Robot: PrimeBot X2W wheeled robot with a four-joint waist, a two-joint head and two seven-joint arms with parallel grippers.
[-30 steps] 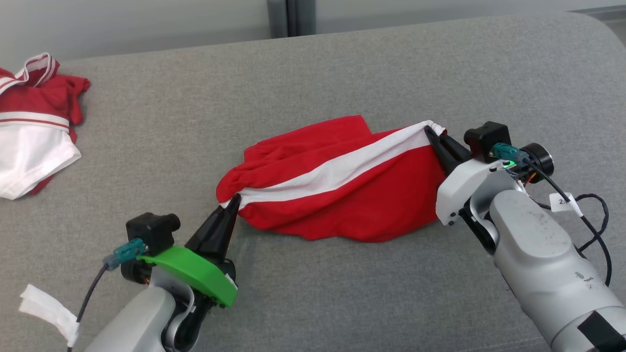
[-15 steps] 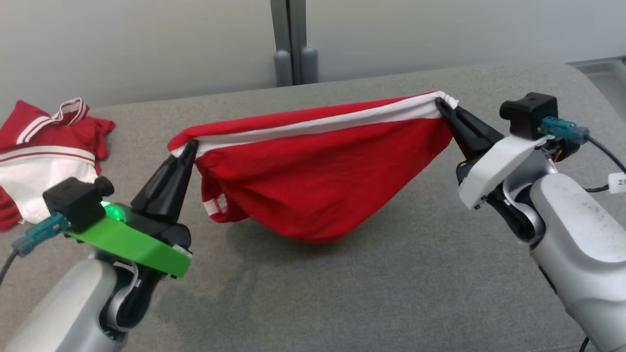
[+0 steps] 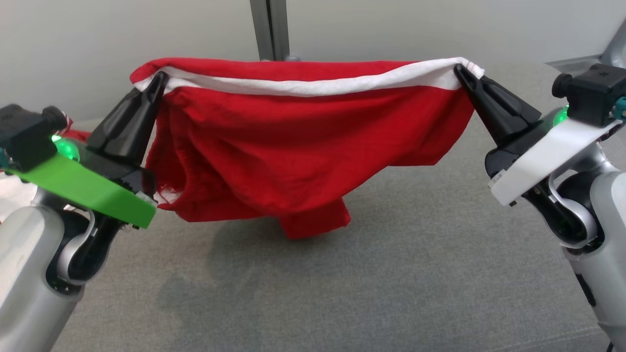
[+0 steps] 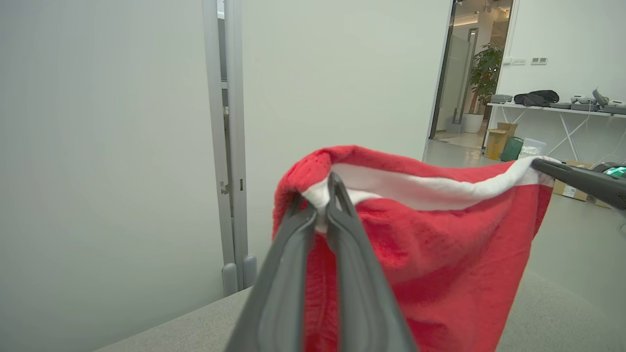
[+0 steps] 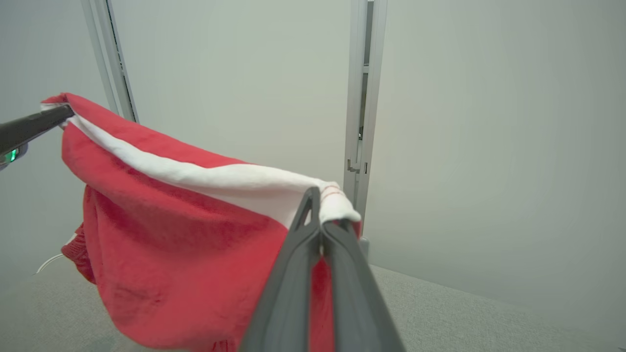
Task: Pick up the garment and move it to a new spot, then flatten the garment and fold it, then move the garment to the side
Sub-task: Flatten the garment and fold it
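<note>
Red garment with a white band along its top edge is held up in the air, stretched between both claws above the grey fabric-covered counter. Left claw is pressed together, pinching the white band at the garment's left corner, fingers angled up and inward. Right claw is also pressed together, pinching the opposite end of the white band, where a bit of white cloth bunches over the tips. The top edge runs roughly level between the two pinch points, sagging slightly in the middle. The red body hangs down in loose folds, fuller and more bunched on the left side, with a white-trimmed hem showing near the left claw's base. The lowest flap drops near the counter at centre, a shadow under it; cannot tell if it touches. Left arm carries a green plate, right arm a white one, each with a green light lit. A second red cloth peeks out behind the left arm, mostly hidden. Pale wall and a grey vertical frame sit behind.
</note>
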